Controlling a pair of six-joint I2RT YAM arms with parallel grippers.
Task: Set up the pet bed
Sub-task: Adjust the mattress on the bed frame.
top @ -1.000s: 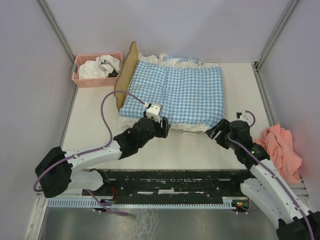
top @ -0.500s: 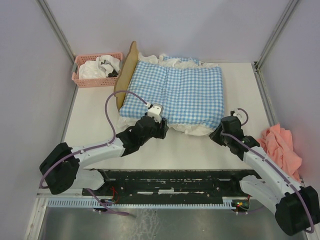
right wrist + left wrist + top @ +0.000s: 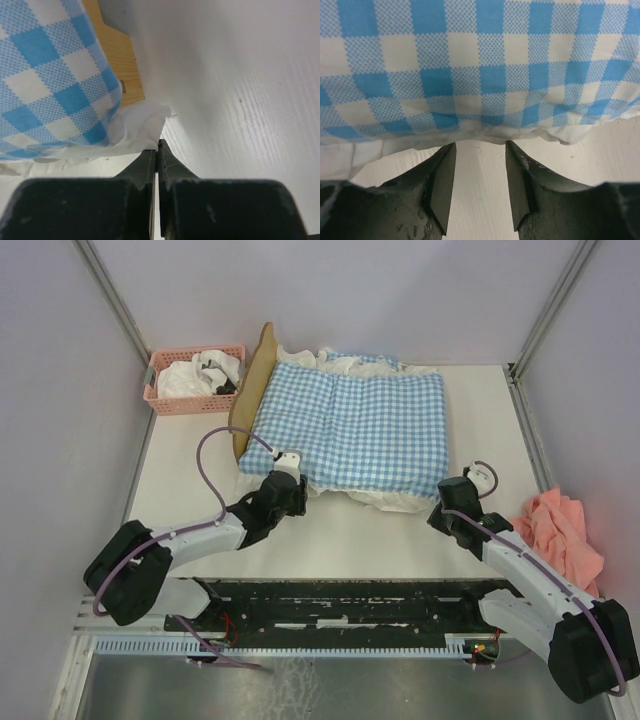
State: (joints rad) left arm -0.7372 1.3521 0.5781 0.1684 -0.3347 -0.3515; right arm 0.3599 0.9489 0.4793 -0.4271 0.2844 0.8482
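The pet bed [image 3: 250,390] (under gingham bedding [image 3: 350,430]) and a pink basket [image 3: 190,405] are borne by the white table [image 3: 180,500].

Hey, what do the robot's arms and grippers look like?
The left arm and right arm have white links and black joints, each with a purple cable. The left gripper and right gripper have black, scuffed, wedge-shaped fingers.

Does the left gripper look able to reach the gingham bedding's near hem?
Probably yes: the left gripper stands open just short of the white hem of the bedding, with only bare table between them.
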